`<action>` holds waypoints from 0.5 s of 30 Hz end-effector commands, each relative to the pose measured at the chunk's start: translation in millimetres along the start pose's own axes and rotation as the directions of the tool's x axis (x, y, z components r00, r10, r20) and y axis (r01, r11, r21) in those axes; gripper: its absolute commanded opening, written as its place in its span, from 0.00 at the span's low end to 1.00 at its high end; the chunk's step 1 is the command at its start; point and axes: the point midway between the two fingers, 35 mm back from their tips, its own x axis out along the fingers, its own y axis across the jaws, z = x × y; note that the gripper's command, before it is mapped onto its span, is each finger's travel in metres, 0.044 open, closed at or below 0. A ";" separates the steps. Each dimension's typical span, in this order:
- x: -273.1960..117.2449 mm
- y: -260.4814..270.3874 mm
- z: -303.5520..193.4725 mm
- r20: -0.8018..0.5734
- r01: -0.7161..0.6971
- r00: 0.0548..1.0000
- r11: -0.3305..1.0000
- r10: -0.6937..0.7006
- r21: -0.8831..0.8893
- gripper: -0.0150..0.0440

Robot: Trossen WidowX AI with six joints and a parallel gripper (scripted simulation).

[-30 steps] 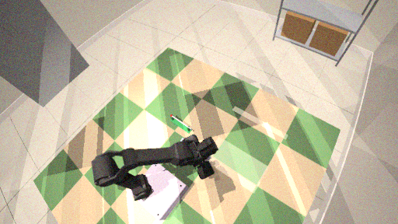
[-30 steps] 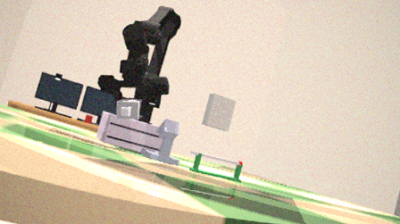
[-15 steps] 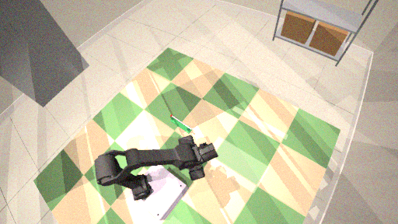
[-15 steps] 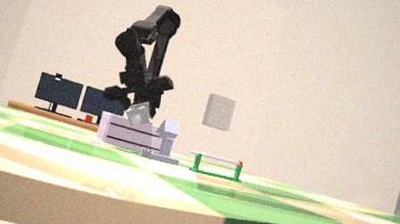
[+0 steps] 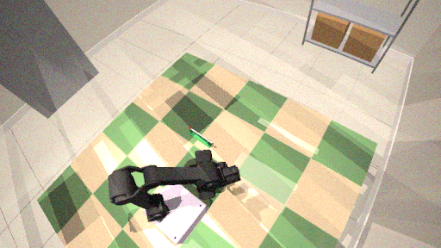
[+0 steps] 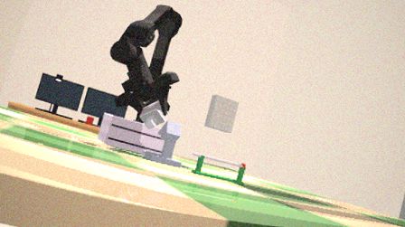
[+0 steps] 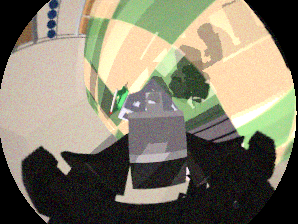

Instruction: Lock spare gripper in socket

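Note:
My gripper (image 6: 150,106) (image 7: 154,131) is shut on the spare gripper (image 6: 153,115) (image 7: 157,135), a grey block, tilted in the exterior view. Its small square spigot (image 7: 153,101) points toward the mount in the wrist view. The pale blue-grey mount (image 6: 170,139) (image 7: 158,84) stands close below and right of the block in the exterior view; its socket opening is hidden, and whether they touch I cannot tell. The white lock pin (image 6: 221,161) (image 7: 114,100) with a red end lies on a green rack (image 6: 219,177) (image 7: 122,99) (image 5: 200,138), away from the mount.
A pale lilac slotted box (image 5: 183,220) (image 6: 134,133) (image 7: 215,129) is at the arm's base, beside the mount. Monitors (image 6: 60,93) on a desk, a shelf unit (image 5: 357,17) with brown boxes and a dark grey cabinet (image 5: 39,52) are in the background.

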 end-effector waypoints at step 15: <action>-14.3 28.9 -34.1 -0.184 -0.201 0.943 0.915 0.278 0.350 0.25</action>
